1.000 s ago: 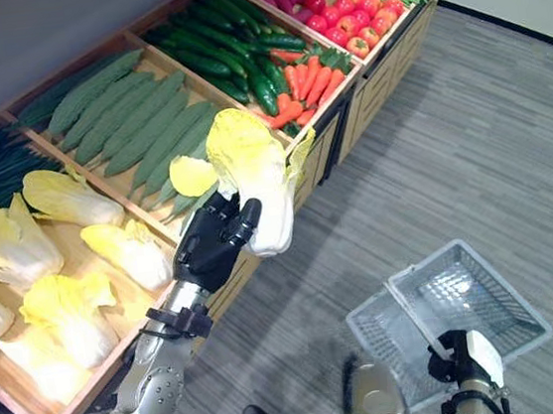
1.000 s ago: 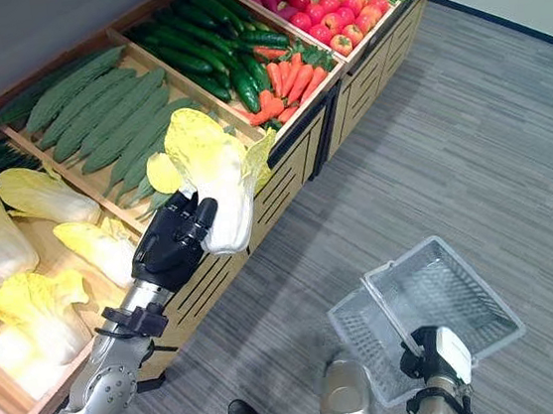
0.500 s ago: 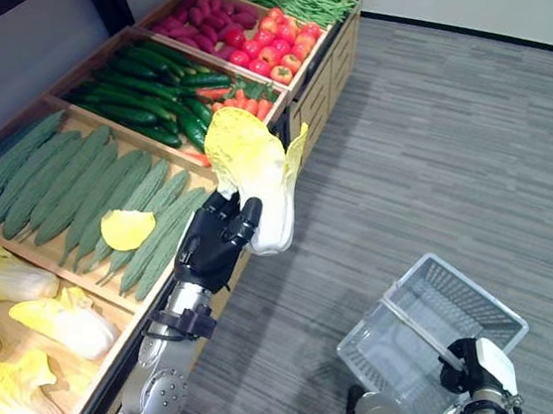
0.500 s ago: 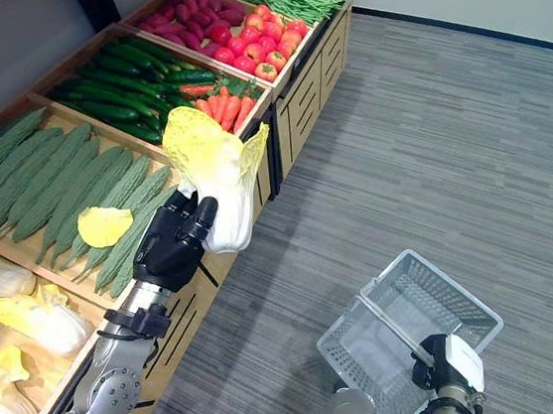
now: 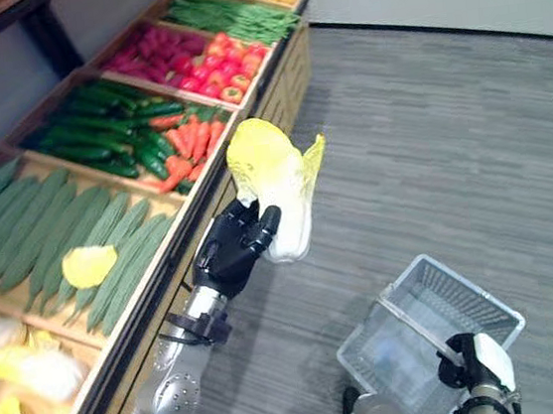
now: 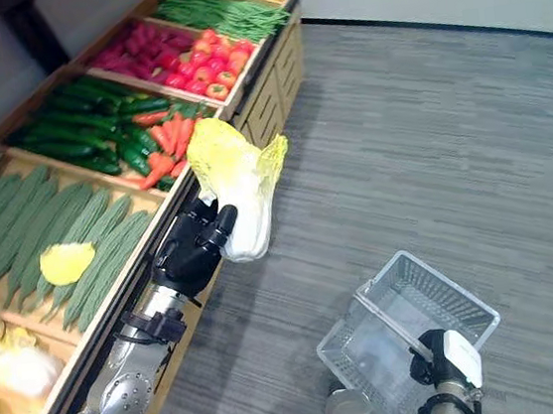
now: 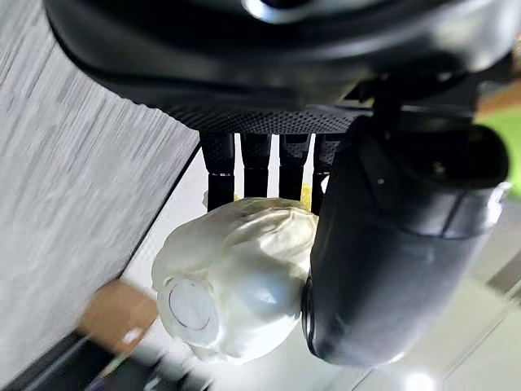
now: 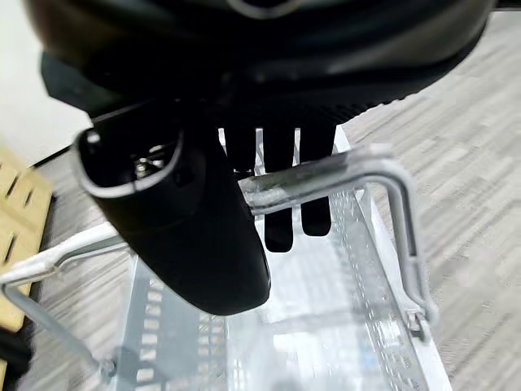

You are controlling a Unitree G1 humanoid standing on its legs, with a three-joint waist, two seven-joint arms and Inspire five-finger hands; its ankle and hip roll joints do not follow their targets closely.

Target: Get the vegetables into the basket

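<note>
Head view: the left hand (image 5: 234, 257) has its fingers wrapped around a cabbage (image 5: 272, 185), held up in the air beside the vegetable stand (image 5: 247, 120) — well apart from the basket (image 5: 425, 325). Right wrist view: the right hand (image 8: 203, 212) is curled round the basket's wire handle (image 8: 326, 181).

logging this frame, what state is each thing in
napa cabbage: lifted, held off the shelf over the floor
left robot hand: shut on the cabbage's white base
basket: empty, hanging by its handle
right robot hand: curled round the basket handle
loose yellow leaf: lying on the bitter gourds
</note>
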